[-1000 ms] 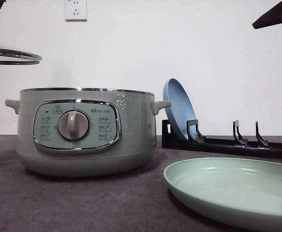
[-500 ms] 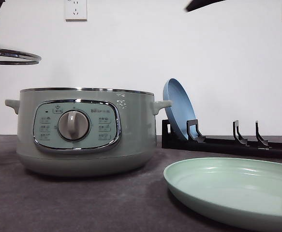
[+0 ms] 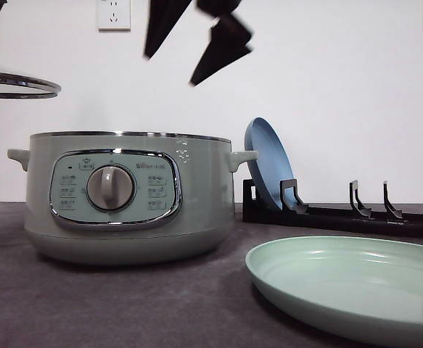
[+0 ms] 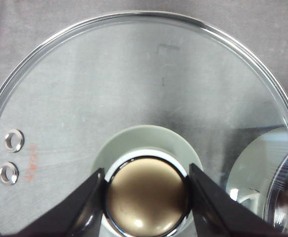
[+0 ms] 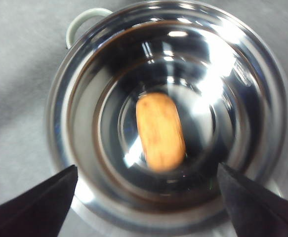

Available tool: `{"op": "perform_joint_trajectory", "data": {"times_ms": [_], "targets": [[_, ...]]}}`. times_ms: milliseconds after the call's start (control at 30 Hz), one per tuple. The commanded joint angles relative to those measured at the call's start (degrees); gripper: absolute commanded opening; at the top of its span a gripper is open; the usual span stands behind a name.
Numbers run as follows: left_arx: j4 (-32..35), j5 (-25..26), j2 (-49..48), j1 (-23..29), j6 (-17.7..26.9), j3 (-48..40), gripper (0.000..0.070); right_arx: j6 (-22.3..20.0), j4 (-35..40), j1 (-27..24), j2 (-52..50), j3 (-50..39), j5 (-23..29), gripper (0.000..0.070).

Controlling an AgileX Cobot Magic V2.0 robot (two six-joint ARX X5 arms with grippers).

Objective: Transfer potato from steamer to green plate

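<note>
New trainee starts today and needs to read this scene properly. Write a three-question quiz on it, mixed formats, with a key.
1. True or false: the oval orange-brown potato already lies on the wide pale green plate.
2. Multiple choice: the left gripper is shut on A) the blue plate in the black rack, B) the round knob of the glass lid, C) the potato.
3. Fill in: the right gripper, jaws apart, is above the open sage-green steamer, and the potato lies on its shiny ____ bottom.

Key: 1 false; 2 B; 3 metal.
</note>
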Motion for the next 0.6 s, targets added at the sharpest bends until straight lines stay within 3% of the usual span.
{"op": "perform_joint_trajectory", "data": {"times_ms": [0,233,567], "targets": [[1.15,0.11,-1.31,0.22,-0.17,2.67,0.0003,-3.04,0.09,1.11,3.0,2.83,1.21,0.0572],[0.81,0.11,-1.31,0.22,-0.2,2.67,0.0003,-5.8,0.89,2.32,8.5,4.03,3.06,0.0572],[-0.41,0.11,-1.31,0.22,-0.28,2.67,0.0003,-5.94,4.5,2.62,13.12,4.03,2.89,0.0573]]}}
